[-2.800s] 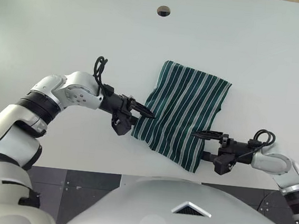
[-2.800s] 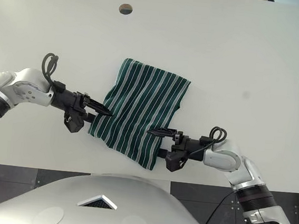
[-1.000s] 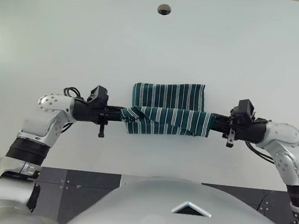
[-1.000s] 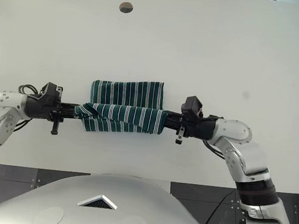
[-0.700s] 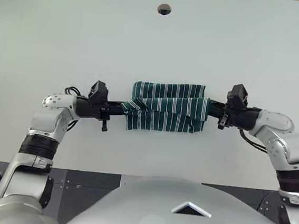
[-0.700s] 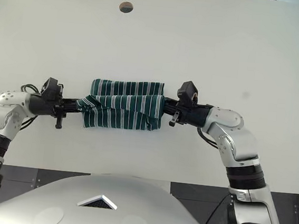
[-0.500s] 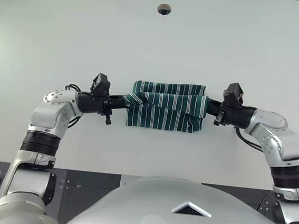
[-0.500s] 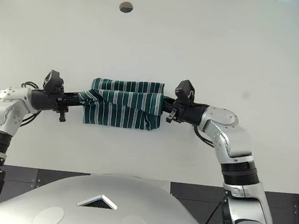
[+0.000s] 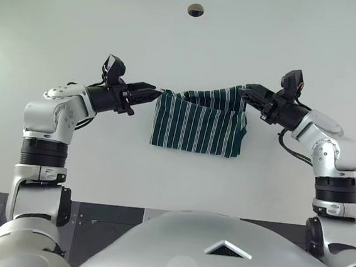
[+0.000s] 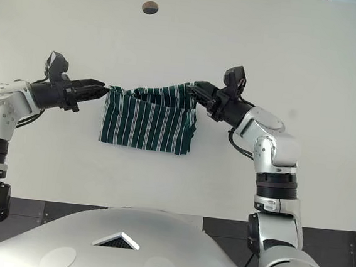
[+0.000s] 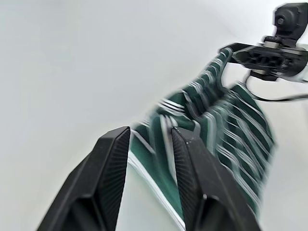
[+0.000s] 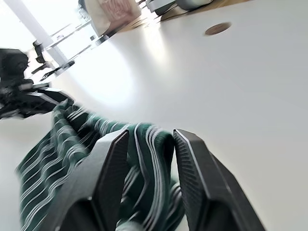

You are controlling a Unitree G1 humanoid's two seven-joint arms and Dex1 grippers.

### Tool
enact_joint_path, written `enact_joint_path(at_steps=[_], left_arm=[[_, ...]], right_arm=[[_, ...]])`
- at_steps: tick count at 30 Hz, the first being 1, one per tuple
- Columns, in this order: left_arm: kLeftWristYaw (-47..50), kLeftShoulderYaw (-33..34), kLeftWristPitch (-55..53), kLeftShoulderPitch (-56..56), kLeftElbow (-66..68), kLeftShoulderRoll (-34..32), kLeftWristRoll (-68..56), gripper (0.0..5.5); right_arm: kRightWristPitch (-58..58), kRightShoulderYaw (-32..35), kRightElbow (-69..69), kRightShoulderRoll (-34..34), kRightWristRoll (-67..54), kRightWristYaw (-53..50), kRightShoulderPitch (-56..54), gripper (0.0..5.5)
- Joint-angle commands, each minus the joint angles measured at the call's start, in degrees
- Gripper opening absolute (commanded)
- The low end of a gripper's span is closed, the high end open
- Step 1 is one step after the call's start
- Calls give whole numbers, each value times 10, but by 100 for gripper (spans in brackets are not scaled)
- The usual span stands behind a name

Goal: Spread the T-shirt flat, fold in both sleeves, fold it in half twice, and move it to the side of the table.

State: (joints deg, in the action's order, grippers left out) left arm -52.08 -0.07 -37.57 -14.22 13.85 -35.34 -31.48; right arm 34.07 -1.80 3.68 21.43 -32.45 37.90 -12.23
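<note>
L gripper [image 9: 157, 92] & R gripper [image 9: 244, 89] are each clamped on a top corner of the green striped T-shirt [image 9: 198, 123], w/ cloth pinched between the fingers. Arms are spread apart, so the top edge runs nearly taut between them w/ a slight sag. The rest lies folded on the middle of the table [image 9: 288, 37]. Bottom edge is on the tabletop. Prob held this way to lay the cloth over itself for a half fold. Shirt not yet at the table's side
</note>
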Motion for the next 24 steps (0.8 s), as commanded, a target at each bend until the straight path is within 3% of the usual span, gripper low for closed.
enact_joint_path(at_steps=[1,6,11,16,20,24], left_arm=[[75,38,34,-42,85,21,39,160],[162,72,110,-90,217,46,88,160],[179,113,177,-117,288,68,86,160],[156,156,192,-100,243,103,45,160],[158,189,191,-72,168,137,2,160],[171,219,200,-64,131,168,-30,160]], right_arm=[[-83,-6,-25,-8,48,5,-4,171],[-385,-123,-121,14,215,79,55,171],[-538,-216,-107,24,314,121,66,171],[-534,-266,77,-6,463,53,-18,171],[-542,-339,269,18,649,-50,-102,171],[-510,-326,329,88,655,-23,-129,171]])
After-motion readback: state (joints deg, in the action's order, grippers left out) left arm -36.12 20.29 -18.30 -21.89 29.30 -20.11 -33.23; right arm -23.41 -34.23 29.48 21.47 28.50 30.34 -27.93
